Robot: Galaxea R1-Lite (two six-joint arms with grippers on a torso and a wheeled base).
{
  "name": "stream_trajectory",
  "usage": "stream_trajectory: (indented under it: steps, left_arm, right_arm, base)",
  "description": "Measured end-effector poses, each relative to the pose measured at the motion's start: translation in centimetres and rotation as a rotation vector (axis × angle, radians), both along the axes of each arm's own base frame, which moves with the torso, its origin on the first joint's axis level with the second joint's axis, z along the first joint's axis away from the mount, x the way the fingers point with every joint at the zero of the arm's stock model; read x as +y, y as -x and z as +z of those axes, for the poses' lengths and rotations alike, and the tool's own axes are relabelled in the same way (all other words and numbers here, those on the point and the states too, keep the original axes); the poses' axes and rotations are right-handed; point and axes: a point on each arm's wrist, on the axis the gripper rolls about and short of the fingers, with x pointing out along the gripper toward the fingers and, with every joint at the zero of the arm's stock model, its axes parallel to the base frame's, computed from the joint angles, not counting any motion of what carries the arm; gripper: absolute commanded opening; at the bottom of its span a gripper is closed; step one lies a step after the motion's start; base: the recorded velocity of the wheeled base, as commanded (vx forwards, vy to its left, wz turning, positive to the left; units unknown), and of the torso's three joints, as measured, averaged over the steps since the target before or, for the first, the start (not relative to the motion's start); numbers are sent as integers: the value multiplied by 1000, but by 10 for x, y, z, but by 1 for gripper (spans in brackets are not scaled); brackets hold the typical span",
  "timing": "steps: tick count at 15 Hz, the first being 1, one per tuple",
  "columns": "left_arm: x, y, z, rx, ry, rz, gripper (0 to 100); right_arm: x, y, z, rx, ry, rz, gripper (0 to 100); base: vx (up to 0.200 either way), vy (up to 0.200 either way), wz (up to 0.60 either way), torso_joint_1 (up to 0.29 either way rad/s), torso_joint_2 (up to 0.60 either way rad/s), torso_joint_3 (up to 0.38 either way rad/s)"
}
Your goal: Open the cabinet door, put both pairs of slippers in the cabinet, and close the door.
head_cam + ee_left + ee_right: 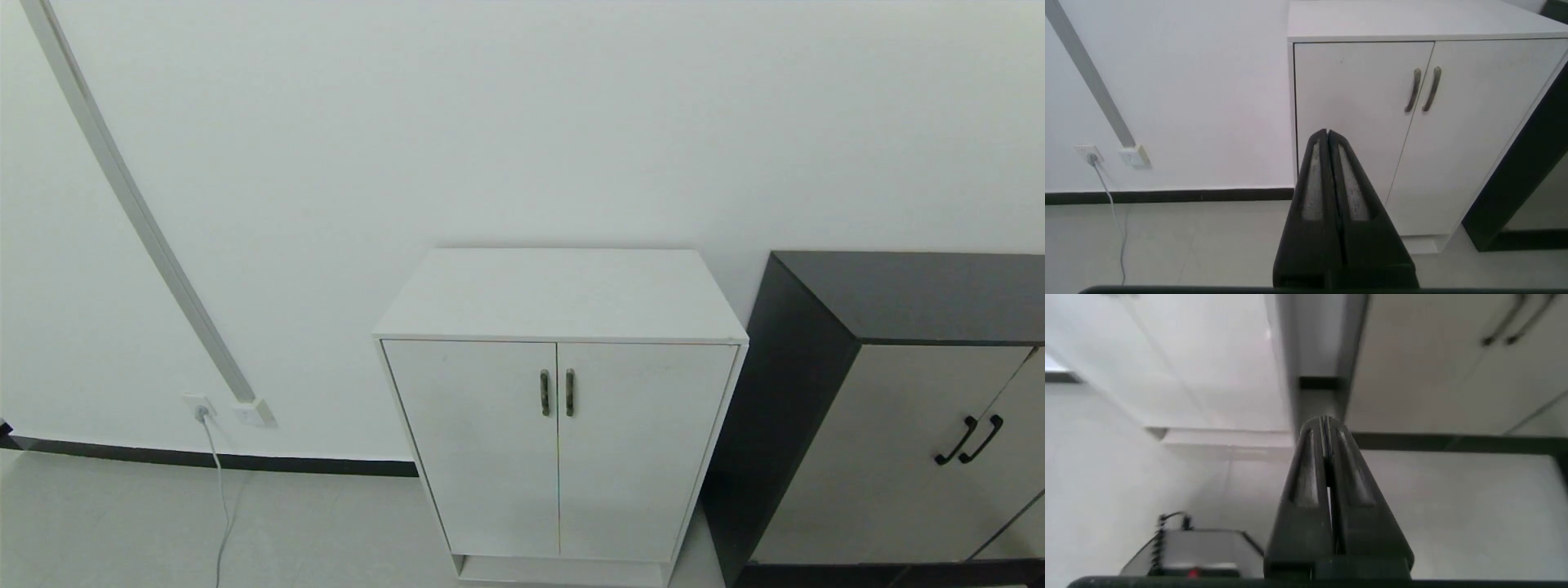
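Note:
A white two-door cabinet (563, 384) stands against the wall, both doors closed, with two dark vertical handles (557, 393) side by side at the middle. The same cabinet (1429, 106) and its handles (1422, 89) lie ahead of my left gripper (1328, 139), which is shut with nothing in it, well short of the doors. My right gripper (1327, 429) is shut and empty, held low over the floor, facing the gap between the white cabinet's base (1208, 367) and the dark cabinet (1437, 367).
A dark cabinet (890, 392) with grey doors and black handles (969, 439) stands close on the white cabinet's right. Left of it are a wall socket (198, 406) with a grey cable, a slanted cable duct (131, 204) and open floor (204, 531).

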Motion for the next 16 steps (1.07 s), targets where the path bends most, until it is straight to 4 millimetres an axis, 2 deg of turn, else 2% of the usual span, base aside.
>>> stream_trajectory:
  steps: [7, 11, 16]
  left_arm:
    - [0, 0, 0, 0, 1, 0, 0]
    - [0, 0, 0, 0, 1, 0, 0]
    - [0, 0, 0, 0, 1, 0, 0]
  right_arm:
    - [0, 5, -1, -59, -17, 60, 0]
    - [0, 12, -1, -141, -19, 121, 0]
    - [0, 21, -2, -260, -18, 105, 0]
  base:
    - [0, 0, 0, 0, 0, 0]
    - [0, 0, 0, 0, 0, 0]
    - [0, 0, 0, 0, 0, 0]
